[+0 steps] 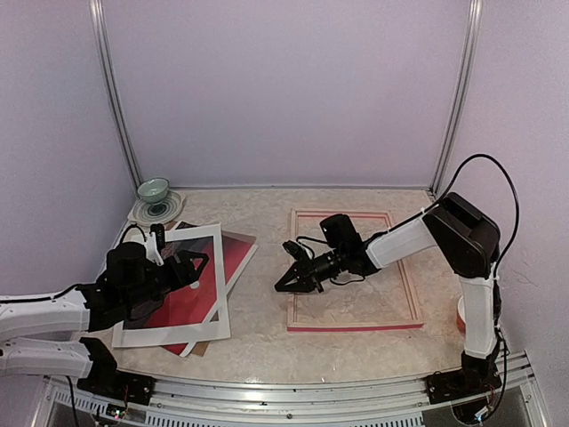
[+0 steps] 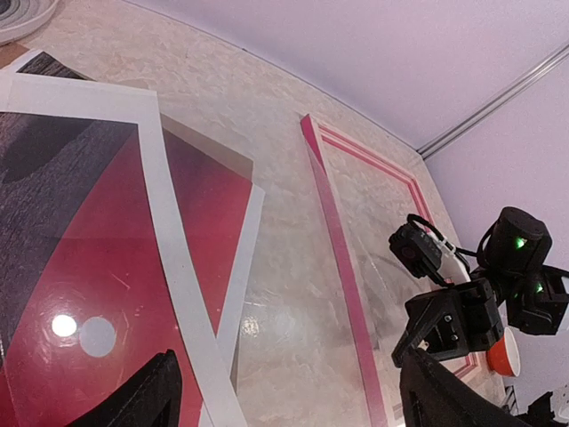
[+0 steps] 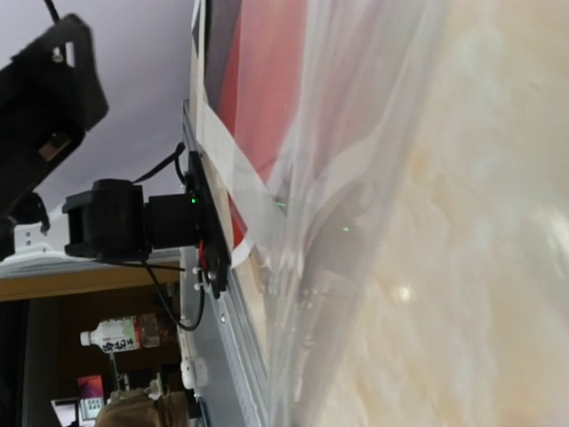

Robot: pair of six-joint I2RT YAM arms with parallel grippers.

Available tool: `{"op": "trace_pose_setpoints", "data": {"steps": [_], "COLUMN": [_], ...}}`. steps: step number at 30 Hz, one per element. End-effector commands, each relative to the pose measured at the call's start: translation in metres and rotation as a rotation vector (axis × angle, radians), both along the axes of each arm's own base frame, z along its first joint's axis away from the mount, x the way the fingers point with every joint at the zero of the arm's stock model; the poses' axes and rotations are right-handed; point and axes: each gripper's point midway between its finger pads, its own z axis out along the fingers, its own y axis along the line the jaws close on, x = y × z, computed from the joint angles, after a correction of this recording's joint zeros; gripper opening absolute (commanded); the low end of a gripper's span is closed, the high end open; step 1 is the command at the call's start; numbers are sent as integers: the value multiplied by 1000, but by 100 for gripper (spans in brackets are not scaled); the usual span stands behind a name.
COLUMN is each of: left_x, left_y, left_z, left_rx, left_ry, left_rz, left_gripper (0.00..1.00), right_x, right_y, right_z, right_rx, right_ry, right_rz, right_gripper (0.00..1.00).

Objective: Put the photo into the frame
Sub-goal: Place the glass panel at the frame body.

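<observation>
Lying beneath left tool (image 1: 197, 271): photo (image 1: 238, 253); frame (image 1: 356, 326) beside right tool (image 1: 281, 286).

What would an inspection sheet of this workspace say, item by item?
Surface: beige marbled table, nothing spilled that I can see.
Job's things: photo lies at left under a white mat board; frame lies flat at right, photo not in it.
Clutter: bowl on a plate at back left; red-and-white object by the right arm, unclear what.
Grippers: left gripper over the mat board, jaws open; right gripper at the frame's left rail, jaws shut.
Cables: black cable loops above the right arm.
Surroundings: lilac walls; a bottle and other items outside the cell.
</observation>
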Motion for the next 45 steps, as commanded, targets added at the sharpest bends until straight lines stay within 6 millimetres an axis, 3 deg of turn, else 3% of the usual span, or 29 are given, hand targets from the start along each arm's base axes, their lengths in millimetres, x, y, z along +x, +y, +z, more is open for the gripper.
{"op": "trace_pose_setpoints", "data": {"steps": [1, 7, 31, 45], "left_x": [5, 9, 29, 32], "left_y": [-6, -11, -38, -46], "left_z": [10, 8, 8, -3], "left_rx": [6, 15, 37, 59], "left_ry": [-31, -25, -25, -19], "left_rz": [-10, -26, -88, -122], "left_gripper": [84, 84, 85, 85], "right_x": [5, 5, 7, 6], "right_y": [-20, -47, -185, -232], "right_z": [27, 32, 4, -5], "right_rx": [43, 11, -210, -411], "right_ry": [-98, -126, -128, -141], "right_rz": [-30, -66, -262, -302], "right_gripper": [0, 0, 0, 0]}}
